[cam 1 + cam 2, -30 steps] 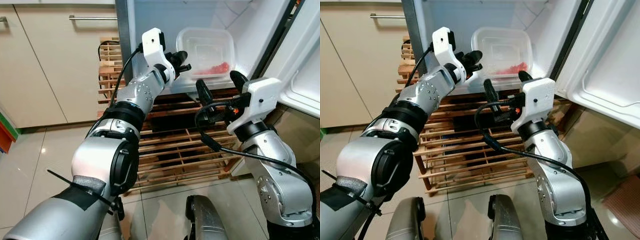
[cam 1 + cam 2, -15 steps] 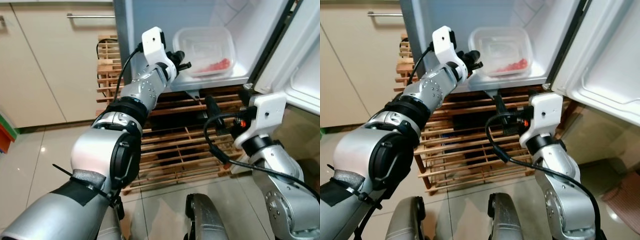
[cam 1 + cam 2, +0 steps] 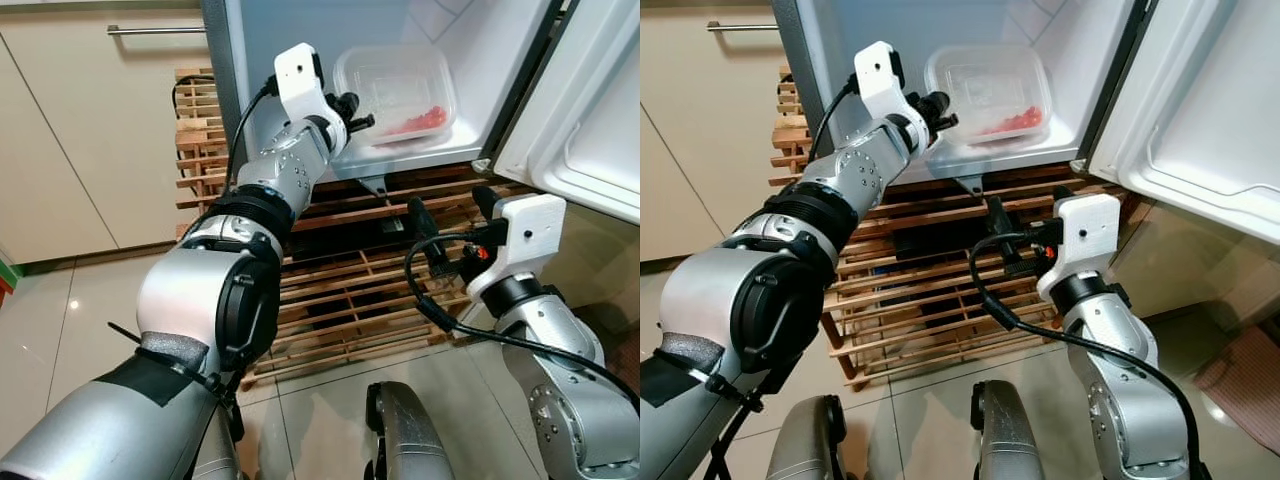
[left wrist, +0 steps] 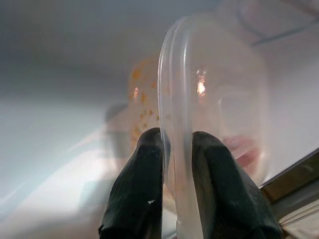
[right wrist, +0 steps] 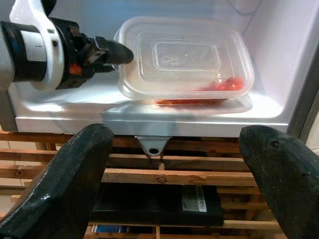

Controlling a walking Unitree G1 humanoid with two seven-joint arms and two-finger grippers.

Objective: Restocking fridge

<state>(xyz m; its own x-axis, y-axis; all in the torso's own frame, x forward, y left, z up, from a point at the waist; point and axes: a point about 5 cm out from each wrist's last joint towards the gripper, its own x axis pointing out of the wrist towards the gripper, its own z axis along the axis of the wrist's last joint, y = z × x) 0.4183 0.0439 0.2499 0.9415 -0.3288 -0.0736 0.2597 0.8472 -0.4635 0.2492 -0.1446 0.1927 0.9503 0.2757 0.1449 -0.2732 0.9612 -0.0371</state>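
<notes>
Your left tool (image 3: pixel 352 112) is clamped on the near-left rim of the clear lidded container (image 3: pixel 395 82), one black finger (image 4: pixel 137 189) on either side of the rim lip, as the left wrist view shows plainly. The container is over the white floor of the open fridge (image 5: pixel 149 117), close behind its front edge and toward the right inner wall, with a small amount of red food (image 5: pixel 224 84) gathered at the right end of it. In the right wrist view it appears tilted, its lid facing the front, and held up by the grip, so I judge the grip on the rim is there to hold the box up as it is set down. Your right tool (image 3: pixel 447 223) is held low and well clear of the fridge, in front of the wooden slatted rack (image 3: pixel 340 290) that stands beneath it; its fingers are spread wide apart and grasp nothing. That posture keeps it out of the left arm's path and clear of the fridge door (image 3: pixel 590 100), which stands open on the right. Placement looks nearly complete. Before you release, confirm that the container is far enough back from the front edge for the door to close without catching it.
</notes>
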